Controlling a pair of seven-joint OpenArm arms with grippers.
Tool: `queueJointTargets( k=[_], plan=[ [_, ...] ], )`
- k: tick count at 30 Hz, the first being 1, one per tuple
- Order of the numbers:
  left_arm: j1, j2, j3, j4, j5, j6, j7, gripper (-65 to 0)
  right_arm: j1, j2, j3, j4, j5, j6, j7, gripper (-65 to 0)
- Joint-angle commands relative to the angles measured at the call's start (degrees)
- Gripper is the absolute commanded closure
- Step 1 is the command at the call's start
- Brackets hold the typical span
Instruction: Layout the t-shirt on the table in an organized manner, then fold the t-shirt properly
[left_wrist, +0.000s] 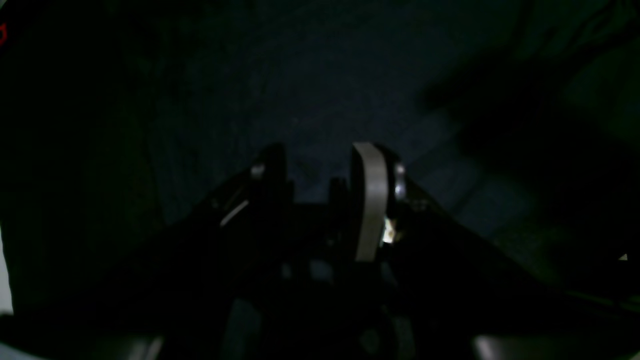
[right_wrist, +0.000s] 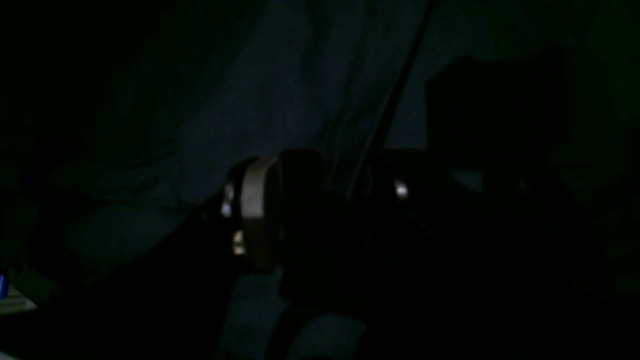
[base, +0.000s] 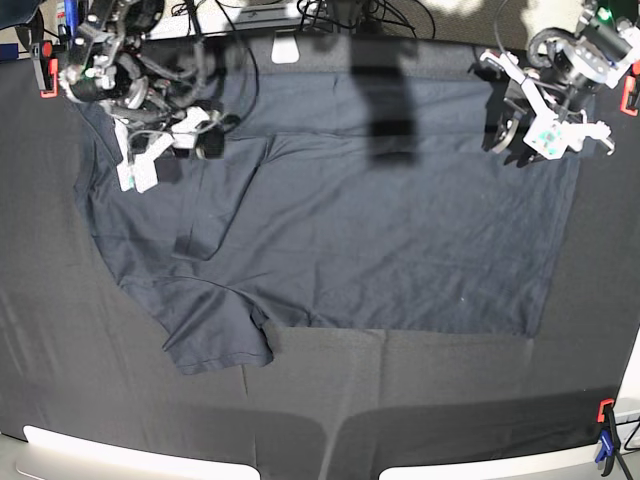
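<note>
The dark navy t-shirt (base: 350, 230) lies spread across the black table (base: 100, 400), its straight hem to the right and a sleeve (base: 215, 340) sticking out at the lower left. My left gripper (base: 505, 135) sits at the shirt's upper right corner. In the left wrist view the left gripper (left_wrist: 317, 155) stands open, with flat navy cloth (left_wrist: 310, 90) beyond its tips. My right gripper (base: 205, 140) is above the shirt's upper left part. In the dark right wrist view the right gripper (right_wrist: 325, 175) has its jaws apart above a fold in the cloth (right_wrist: 385, 110).
Red clamps (base: 47, 75) (base: 630, 95) (base: 604, 410) and a blue clamp (base: 603, 450) grip the table's edges. Cables (base: 350, 15) and a white object (base: 286, 48) lie along the back edge. White table edges (base: 100, 455) show at the front.
</note>
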Motion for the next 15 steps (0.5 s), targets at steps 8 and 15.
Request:
queueJointTargets(
  k=[8, 15],
  plan=[
    [0.11, -0.48, -0.37, 1.09, -0.46, 0.07, -1.64, -19.9, 0.44, -0.11, 0.07, 0.83, 3.43, 0.48, 5.95, -4.6],
    [0.11, -0.48, -0.37, 1.09, -0.46, 0.07, -2.73, -19.9, 6.99, -0.13, -1.75, 0.66, 3.32, 0.61, 7.8, -2.7]
  ],
)
